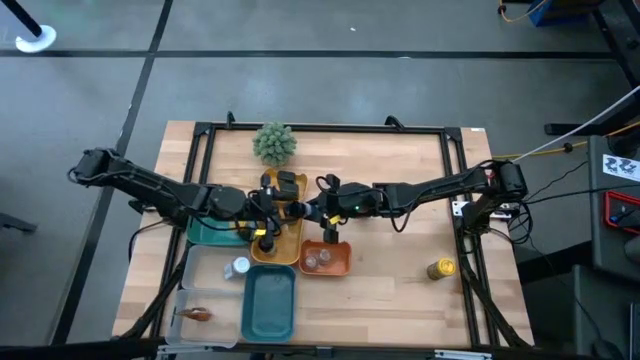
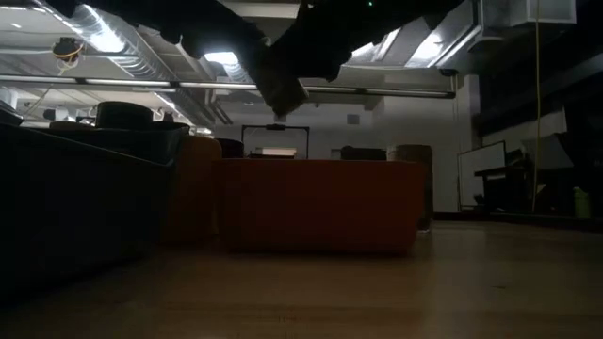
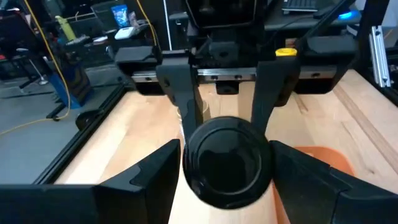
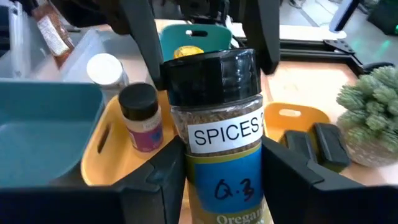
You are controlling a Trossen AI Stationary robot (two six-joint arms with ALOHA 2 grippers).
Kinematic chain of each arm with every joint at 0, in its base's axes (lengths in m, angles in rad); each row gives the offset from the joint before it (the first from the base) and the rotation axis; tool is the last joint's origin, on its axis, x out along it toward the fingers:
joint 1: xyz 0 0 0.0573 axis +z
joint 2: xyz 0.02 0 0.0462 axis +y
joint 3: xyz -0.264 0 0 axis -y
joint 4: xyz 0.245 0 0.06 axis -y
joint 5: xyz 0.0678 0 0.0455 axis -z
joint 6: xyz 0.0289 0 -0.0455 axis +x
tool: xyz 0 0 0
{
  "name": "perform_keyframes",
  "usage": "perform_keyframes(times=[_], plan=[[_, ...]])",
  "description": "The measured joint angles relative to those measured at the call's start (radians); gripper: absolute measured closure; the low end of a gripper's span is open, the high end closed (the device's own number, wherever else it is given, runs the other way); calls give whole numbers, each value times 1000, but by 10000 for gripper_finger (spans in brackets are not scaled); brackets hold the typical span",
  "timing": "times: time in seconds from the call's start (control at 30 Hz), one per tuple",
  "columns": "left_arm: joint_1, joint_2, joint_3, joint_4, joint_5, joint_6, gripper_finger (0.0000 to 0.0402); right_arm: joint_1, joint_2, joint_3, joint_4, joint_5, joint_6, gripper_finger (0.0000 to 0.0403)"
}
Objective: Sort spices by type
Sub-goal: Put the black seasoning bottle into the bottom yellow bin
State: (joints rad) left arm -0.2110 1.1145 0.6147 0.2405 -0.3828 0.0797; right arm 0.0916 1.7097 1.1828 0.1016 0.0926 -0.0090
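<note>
Spanning the wooden table point(image 1: 400, 200), two dark arms are seen meeting at its centre, the left arm reaching in from nine o'clock and the right arm from three o'clock. Below them, a large teal tray point(image 1: 270, 305) lies at six o'clock, a yellow tray point(image 1: 272, 250) sits at the centre beneath the grippers, and a smaller orange tray point(image 1: 325, 262) rests just beside it. A fuzzy green plant point(image 1: 274, 143) stands at twelve o'clock. One black-capped spice jar point(image 4: 217, 137), labelled as oregano, is gripped by both pincers at once: the right gripper point(image 4: 217, 180) is half-closed around the labelled body, while the left gripper point(image 3: 227, 171) is half-closed about its cap. The jar is held above the yellow tray, where a small dark-capped jar point(image 4: 140, 118) stands. A yellow-capped bottle point(image 1: 441, 268) lies well apart at four o'clock. The step in hand is judged to be a handover between arms. One grip must next be released before the jar can be carried to its tray; a simultaneous pull could tilt or drop it.
</note>
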Motion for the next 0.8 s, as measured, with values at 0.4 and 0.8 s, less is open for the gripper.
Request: perform_keyframes(times=[0.4,0.8], plan=[[2,1,0,7,10,6,180,0,12,0,78,-31,0,231],[2,1,0,5,10,6,213,0,12,0,77,-32,1,212]])
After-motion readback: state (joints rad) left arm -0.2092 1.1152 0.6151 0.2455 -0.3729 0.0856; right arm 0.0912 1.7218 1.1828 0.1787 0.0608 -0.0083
